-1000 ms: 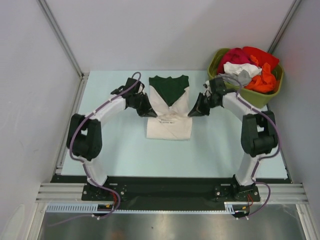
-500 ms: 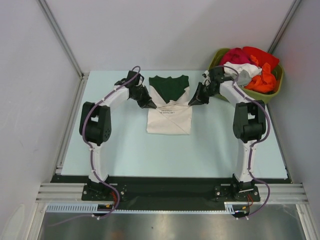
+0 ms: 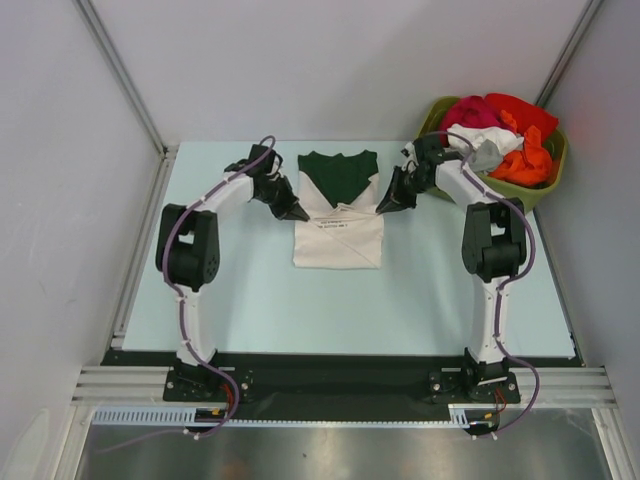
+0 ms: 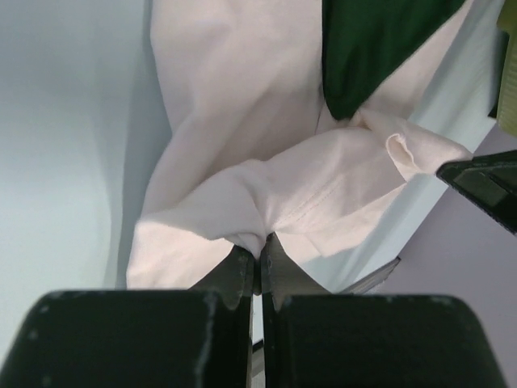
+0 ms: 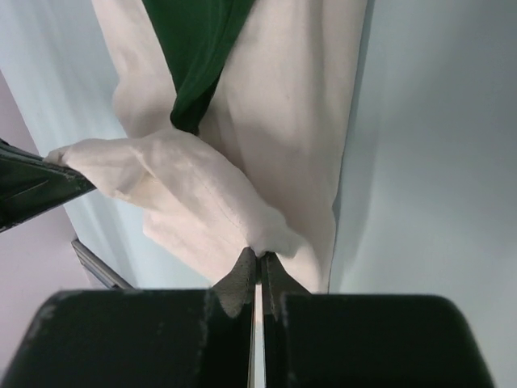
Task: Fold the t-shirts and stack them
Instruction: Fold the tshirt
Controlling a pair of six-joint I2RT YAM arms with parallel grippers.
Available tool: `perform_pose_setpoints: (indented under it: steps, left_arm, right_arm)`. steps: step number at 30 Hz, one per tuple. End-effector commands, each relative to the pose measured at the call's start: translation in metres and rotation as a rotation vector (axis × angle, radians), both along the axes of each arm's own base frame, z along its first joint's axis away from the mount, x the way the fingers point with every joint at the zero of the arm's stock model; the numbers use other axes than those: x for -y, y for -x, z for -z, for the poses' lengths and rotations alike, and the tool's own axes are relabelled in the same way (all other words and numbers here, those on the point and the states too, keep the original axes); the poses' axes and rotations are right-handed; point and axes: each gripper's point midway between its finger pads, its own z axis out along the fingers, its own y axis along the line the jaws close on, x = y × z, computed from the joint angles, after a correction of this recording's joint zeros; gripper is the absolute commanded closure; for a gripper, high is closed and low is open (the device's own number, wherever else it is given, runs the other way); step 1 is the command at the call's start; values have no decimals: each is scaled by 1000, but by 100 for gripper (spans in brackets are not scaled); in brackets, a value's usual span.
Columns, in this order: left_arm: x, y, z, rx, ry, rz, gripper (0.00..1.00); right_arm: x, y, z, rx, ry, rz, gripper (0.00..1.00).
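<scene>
A cream-white t-shirt (image 3: 338, 248) lies flat in the middle of the pale blue table (image 3: 260, 295), its near edge straight and small black lettering (image 3: 333, 225) just beyond. At its left side the left gripper (image 3: 300, 214) is clamped on a lifted fold of the cream cloth; at the right side the right gripper (image 3: 383, 207) pinches the same fold, jaws together on it. Beyond the fold lies dark green cloth (image 3: 340, 175). In the far right corner stands a green tub (image 3: 525, 195) heaped with clothes (image 3: 495, 125).
</scene>
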Motion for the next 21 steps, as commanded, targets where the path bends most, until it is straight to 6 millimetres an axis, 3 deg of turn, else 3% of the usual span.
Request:
perform_pose_setpoints:
  steps: [1, 4, 5, 6, 7, 8, 9, 11, 12, 14, 15, 17, 21]
  left_arm:
    - [-1, 26, -66, 109, 46, 43, 100]
    - [-3, 65, -64, 75, 34, 79, 100]
    - [-4, 79, -77, 100, 41, 89, 99]
    - [-7, 102, -63, 52, 33, 96, 100]
    - [-6, 116, -62, 43, 32, 109, 100]
    - [-1, 134, -71, 63, 42, 138, 100]
    - [-4, 157, -54, 13, 28, 153, 100]
    - [0, 186, -49, -13, 30, 186, 100]
    - [-3, 206, -42, -42, 30, 187, 100]
    - [-5, 228, -37, -59, 25, 201, 100]
    - [-10, 245, -30, -80, 23, 198, 100]
    - [-19, 272, -13, -146, 12, 186, 100]
    - [-31, 308, 4, -208, 27, 165, 99]
  right_arm:
    - [-13, 38, -48, 39, -15, -64, 100]
    - [-25, 83, -63, 40, -15, -121, 100]
    - [-22, 108, -47, -24, -1, -128, 100]
    - [-22, 121, -46, -37, 0, -129, 100]
    - [-25, 136, -60, -2, -11, -145, 100]
    - [-20, 160, -44, -64, 2, -147, 100]
    - [-20, 172, -47, -73, -5, -143, 100]
    - [-20, 200, -54, -68, -12, -157, 100]
    - [-15, 218, -44, -116, -5, -153, 100]
    - [-14, 243, -49, -125, -13, -167, 100]
    - [-11, 259, -38, -176, -5, -162, 100]
    - [-10, 282, -41, -176, -6, -179, 100]
    - [-12, 330, -25, -259, -14, -213, 100]
